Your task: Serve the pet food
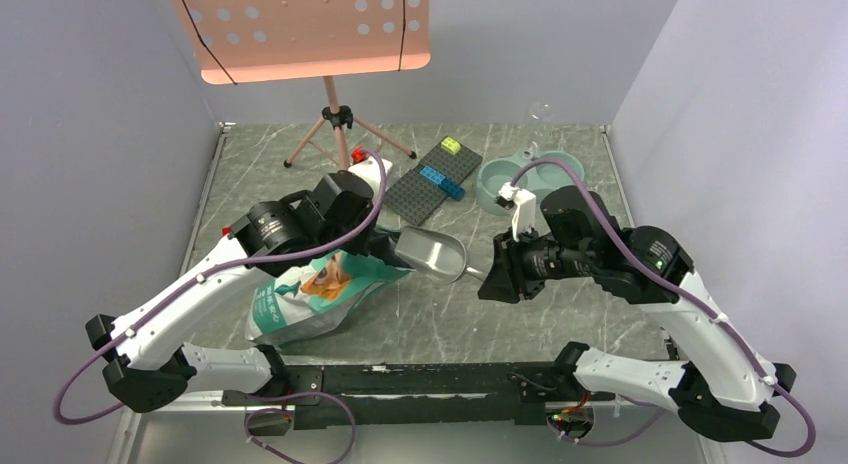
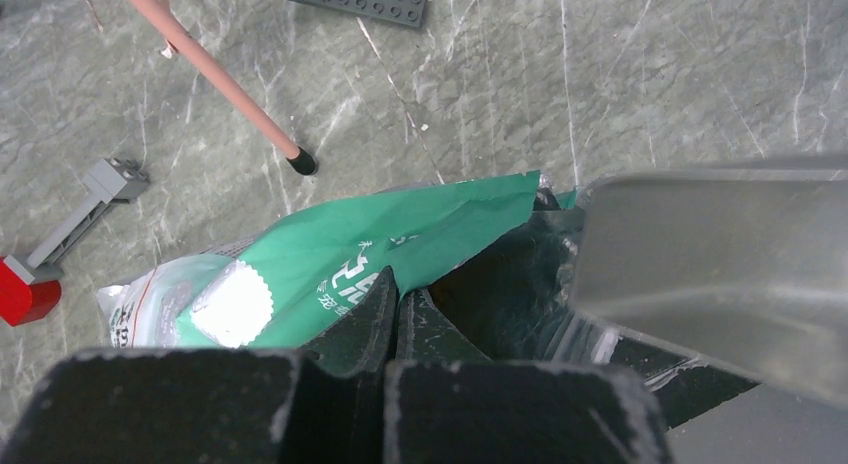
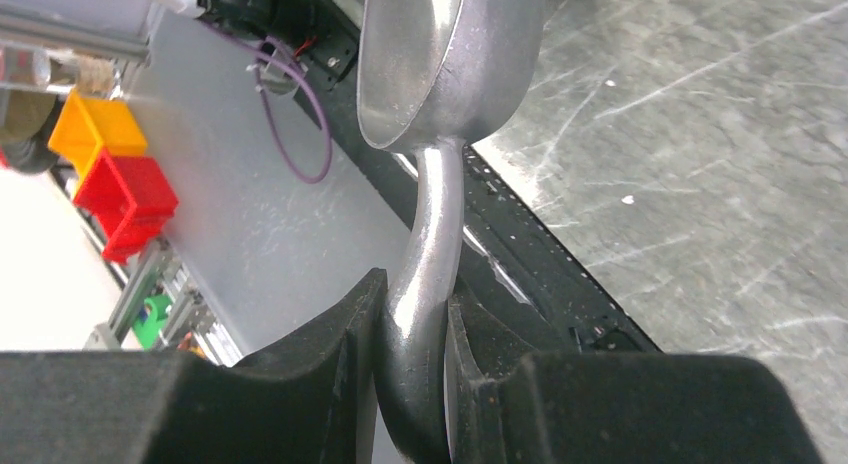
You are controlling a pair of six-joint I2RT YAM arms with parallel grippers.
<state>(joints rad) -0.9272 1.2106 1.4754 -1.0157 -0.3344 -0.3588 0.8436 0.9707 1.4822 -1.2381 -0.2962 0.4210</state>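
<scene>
The left pincer (image 2: 396, 302) is closed on the rim of the green bag (image 2: 330, 249), so that the mouth is held open. The right pincer (image 3: 415, 314) is clamped on the handle of a metal scoop (image 3: 440, 54), poised at that mouth. Scooping is judged in hand; next the scoop must be pushed inside. No pet food is seen, presumably hidden in the bag. The bag's white print cannot be read.

White arms (image 1: 190, 289), black joints (image 1: 268, 224), purple cables (image 1: 290, 254)
</scene>
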